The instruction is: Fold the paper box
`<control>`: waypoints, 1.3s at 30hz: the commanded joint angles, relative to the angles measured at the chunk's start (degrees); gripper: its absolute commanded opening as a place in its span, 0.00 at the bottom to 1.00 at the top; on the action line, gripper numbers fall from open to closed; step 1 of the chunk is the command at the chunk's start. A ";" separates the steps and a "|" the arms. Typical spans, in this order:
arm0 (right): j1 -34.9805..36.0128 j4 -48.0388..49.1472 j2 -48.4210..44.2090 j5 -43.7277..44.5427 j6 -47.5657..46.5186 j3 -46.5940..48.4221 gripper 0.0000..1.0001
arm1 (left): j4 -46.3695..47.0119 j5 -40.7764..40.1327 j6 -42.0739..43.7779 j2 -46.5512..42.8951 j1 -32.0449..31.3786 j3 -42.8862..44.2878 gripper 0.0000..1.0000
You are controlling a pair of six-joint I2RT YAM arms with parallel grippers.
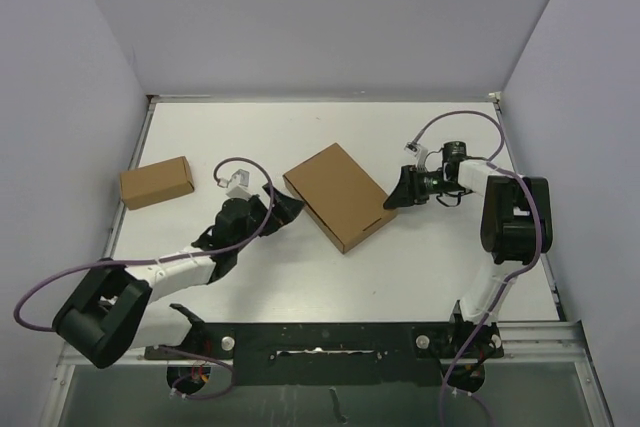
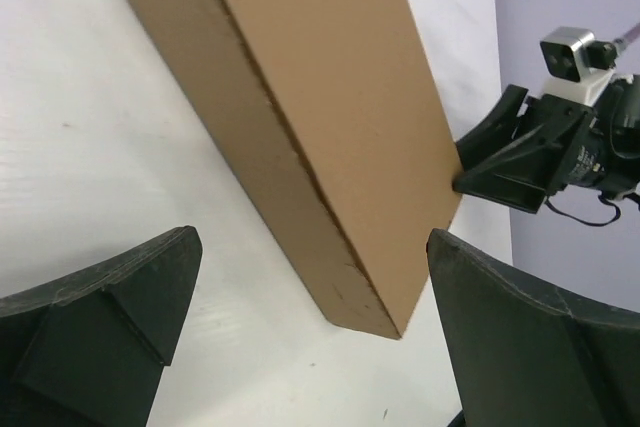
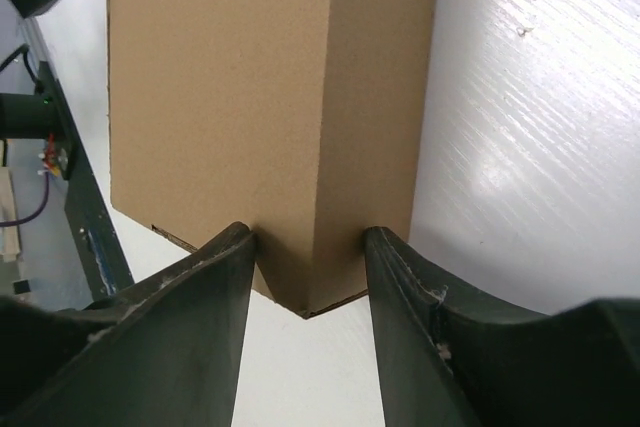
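Note:
The paper box (image 1: 338, 195) lies closed and flat on the white table, turned diagonally. My left gripper (image 1: 287, 209) is at its left corner, open wide. In the left wrist view the box (image 2: 330, 77) has its near corner ahead of the fingers (image 2: 120, 297), and neither finger touches it. My right gripper (image 1: 397, 195) is at the box's right corner. The right wrist view shows its two fingers (image 3: 225, 267) pressed against the two sides of that corner of the box (image 3: 230, 77), so the gripper (image 3: 308, 237) is shut on it.
A much smaller brown cardboard box (image 1: 157, 182) lies near the table's left edge. Grey walls close in the table (image 1: 450, 277) at the back and both sides. The right arm's elbow (image 1: 512, 217) stands near the right edge.

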 commanded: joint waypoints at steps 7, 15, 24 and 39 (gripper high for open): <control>-3.59 -3.06 5.29 0.76 -0.55 0.90 0.32 | 24.71 10.71 -4.65 15.55 3.90 1.34 0.98; -4.40 -3.07 5.45 0.83 -0.52 0.83 0.31 | 27.65 9.87 -7.30 24.39 3.76 5.44 0.98; -5.18 -3.64 6.52 2.89 -0.65 1.23 0.27 | 24.07 4.14 -9.86 28.37 1.81 6.01 0.98; -5.93 -4.19 7.67 4.07 -0.95 1.60 0.25 | 34.25 1.93 -12.28 36.86 -0.97 9.06 0.98</control>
